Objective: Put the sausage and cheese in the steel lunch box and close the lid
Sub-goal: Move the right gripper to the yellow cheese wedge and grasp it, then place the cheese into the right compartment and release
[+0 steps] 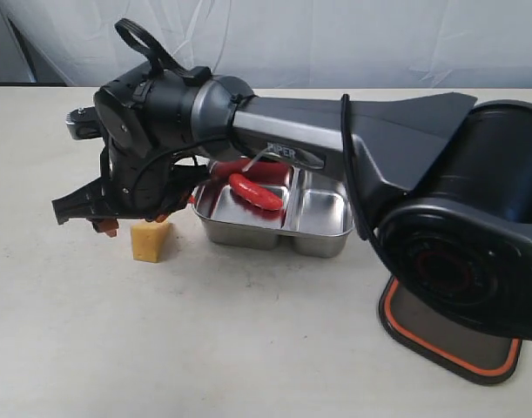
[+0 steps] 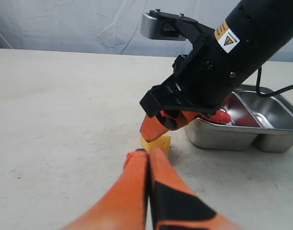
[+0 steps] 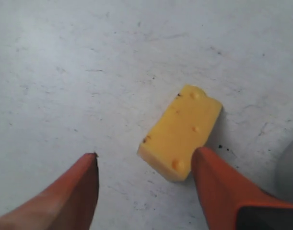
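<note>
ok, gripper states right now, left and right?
Left gripper: closed, holding nothing.
Right gripper: open over the yellow-orange toy cheese wedge, not gripping it.

Shiny steel lunch box (image 1: 322, 237), glossy sausage (image 1: 255, 192)
</note>
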{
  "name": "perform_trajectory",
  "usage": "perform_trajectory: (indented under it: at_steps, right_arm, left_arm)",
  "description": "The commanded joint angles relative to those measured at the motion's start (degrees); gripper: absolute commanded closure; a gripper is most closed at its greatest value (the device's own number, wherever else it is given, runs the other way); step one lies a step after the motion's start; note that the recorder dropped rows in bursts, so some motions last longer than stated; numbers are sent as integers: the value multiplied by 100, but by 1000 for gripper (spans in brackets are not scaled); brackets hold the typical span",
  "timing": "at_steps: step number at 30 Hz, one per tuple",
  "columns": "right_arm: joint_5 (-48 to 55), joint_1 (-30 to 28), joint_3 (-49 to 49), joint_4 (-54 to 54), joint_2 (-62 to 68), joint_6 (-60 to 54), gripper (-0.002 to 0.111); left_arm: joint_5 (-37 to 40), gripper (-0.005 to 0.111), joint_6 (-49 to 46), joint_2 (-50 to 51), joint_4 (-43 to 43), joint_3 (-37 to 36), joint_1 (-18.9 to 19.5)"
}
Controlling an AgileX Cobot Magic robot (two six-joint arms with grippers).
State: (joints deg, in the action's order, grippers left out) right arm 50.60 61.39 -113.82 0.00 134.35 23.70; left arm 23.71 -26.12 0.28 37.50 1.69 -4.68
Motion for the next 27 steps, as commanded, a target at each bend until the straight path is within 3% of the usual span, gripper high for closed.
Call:
perform_trajectory:
  at_steps: [1,10,14,20,27]
  right_arm:
    - [14,-1,-18,-89,195,202,51]
    - [-408,-12,-18,-173,535,466,52]
    - [-259,-12,-18,-404,641,476,68]
    - [-298,-12,-18,-516,652,397,106]
    - [84,-12,-18,-597,407,237,109]
  left_arm:
    - [0,107,15,-28,-13,-6,0]
    - [0,107,15,-28,-13,-6,0]
    - [0,107,15,-28,-13,-6,0]
    - [0,107,15,-28,-13,-6,0]
    - [0,107,15,-28,-13,-6,0]
